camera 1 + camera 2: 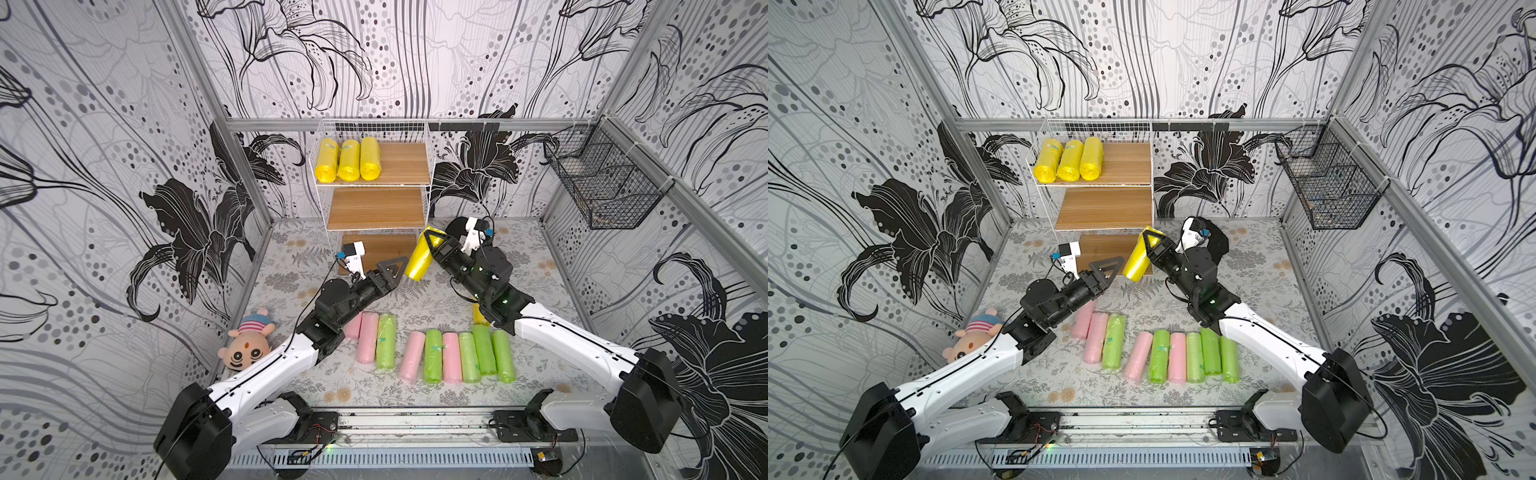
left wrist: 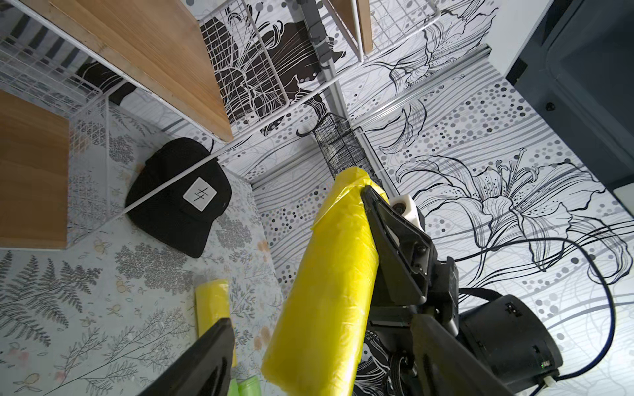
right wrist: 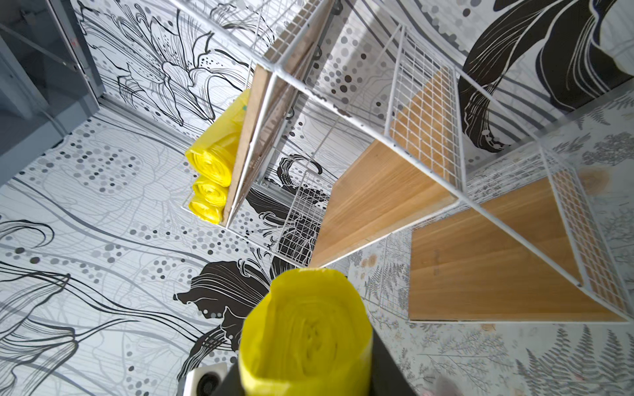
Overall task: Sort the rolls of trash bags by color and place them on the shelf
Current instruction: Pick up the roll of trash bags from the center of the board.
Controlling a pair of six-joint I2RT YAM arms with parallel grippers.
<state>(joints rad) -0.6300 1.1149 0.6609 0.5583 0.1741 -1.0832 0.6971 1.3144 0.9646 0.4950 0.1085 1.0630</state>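
My right gripper (image 1: 432, 241) is shut on the upper part of a yellow roll (image 1: 419, 259), held tilted in the air before the lowest board of the shelf (image 1: 386, 208). My left gripper (image 1: 399, 272) is open. Its fingers (image 2: 206, 360) stand either side of that roll's lower end (image 2: 329, 291) with gaps on both sides. Three yellow rolls (image 1: 347, 160) lie side by side on the top board. Another yellow roll (image 2: 212, 308) lies on the table by my right arm. Several pink rolls (image 1: 368, 340) and green rolls (image 1: 432, 355) lie in a row near the front.
A plush doll (image 1: 247, 345) lies at the left edge under my left arm. A black cap (image 2: 178, 195) sits on the table right of the shelf. A black wire basket (image 1: 602, 183) hangs on the right wall. The middle board is bare.
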